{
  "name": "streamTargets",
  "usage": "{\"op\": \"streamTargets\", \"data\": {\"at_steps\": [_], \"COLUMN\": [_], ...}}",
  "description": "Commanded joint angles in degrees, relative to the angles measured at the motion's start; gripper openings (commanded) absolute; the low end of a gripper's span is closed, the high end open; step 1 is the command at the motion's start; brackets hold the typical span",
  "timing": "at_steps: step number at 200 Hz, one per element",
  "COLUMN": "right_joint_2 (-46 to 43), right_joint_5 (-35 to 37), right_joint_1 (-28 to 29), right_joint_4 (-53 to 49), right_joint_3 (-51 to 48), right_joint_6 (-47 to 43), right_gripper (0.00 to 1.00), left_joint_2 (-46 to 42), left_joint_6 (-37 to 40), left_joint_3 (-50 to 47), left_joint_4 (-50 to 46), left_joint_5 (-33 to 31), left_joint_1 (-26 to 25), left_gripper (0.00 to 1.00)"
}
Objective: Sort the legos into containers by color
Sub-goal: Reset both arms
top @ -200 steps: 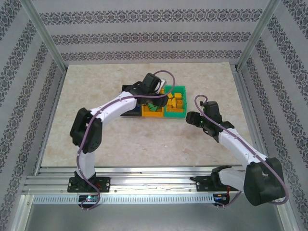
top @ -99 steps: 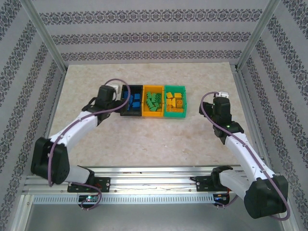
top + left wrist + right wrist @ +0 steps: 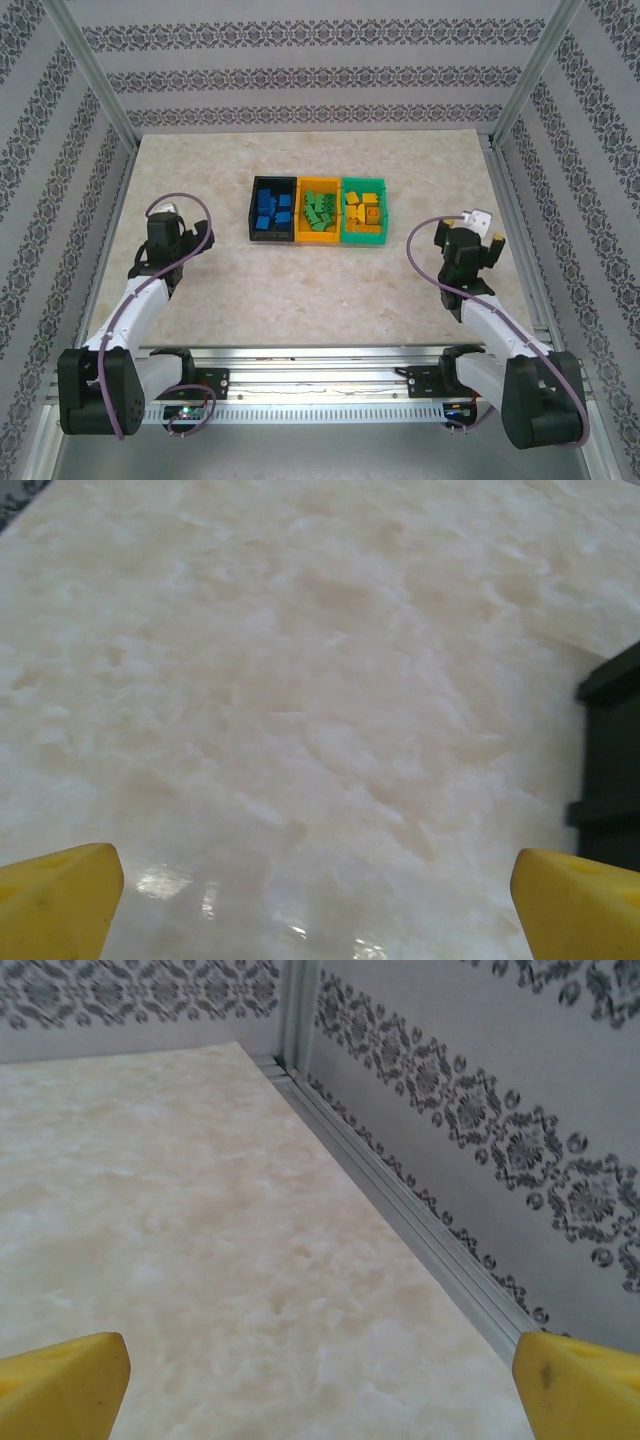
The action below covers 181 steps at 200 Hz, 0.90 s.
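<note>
White arms (image 3: 135, 302), black joints, purple cables (image 3: 178, 197) (yellow pincer fingertips (image 3: 55, 900))

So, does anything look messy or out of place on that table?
Nothing spilled or askew. One quirk: the green bricks lie in the orange bin and the yellow bricks in the green bin, so colours mismatch; the blue bricks sit in the black bin. Each bin holds one colour.

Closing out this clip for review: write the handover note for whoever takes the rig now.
Left gripper: open, empty, over the table, left of the black bin.
Right gripper: open, empty, near the right wall.
The black bin holds the blue legos, orange bin the green legos, green bin the yellow legos.
Done: each colour in its own bin.
Left: no loose brick visible; nothing to pick.
</note>
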Motion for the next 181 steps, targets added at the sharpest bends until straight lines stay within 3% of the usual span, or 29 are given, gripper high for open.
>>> {"op": "streamTargets", "data": {"at_steps": [1, 43, 81, 138, 181], "right_joint_2": [3.38, 13.98, 13.85, 14.17, 25.41], "right_joint_5": [-3.00, -7.23, -11.42, -19.09, -23.46], "right_joint_1": [-2.17, -2.50, -2.45, -2.41, -0.92], "right_joint_4": [10.48, 18.54, 16.66, 23.08, 37.53], "right_joint_3": [-1.14, -0.79, 0.27, -2.18, -3.60], "right_joint_6": [0.22, 0.45, -0.87, -1.01, -3.82], "right_gripper": [0.98, 0.98, 0.98, 0.98, 0.98], "left_joint_2": [0.23, 3.50, 9.15, 14.86, 17.61], "left_joint_6": [-0.07, 6.39, 11.06, 13.35, 13.09], "left_joint_3": [-2.62, -8.78, -13.30, -10.47, -10.11], "left_joint_4": [8.67, 22.33, 36.88, 40.68, 44.93], "left_joint_5": [-4.67, -6.62, -7.46, -4.91, -0.80], "left_joint_1": [0.69, 0.67, 0.65, 0.67, 0.68], "left_gripper": [1.00, 1.00, 1.00, 1.00, 1.00]}}
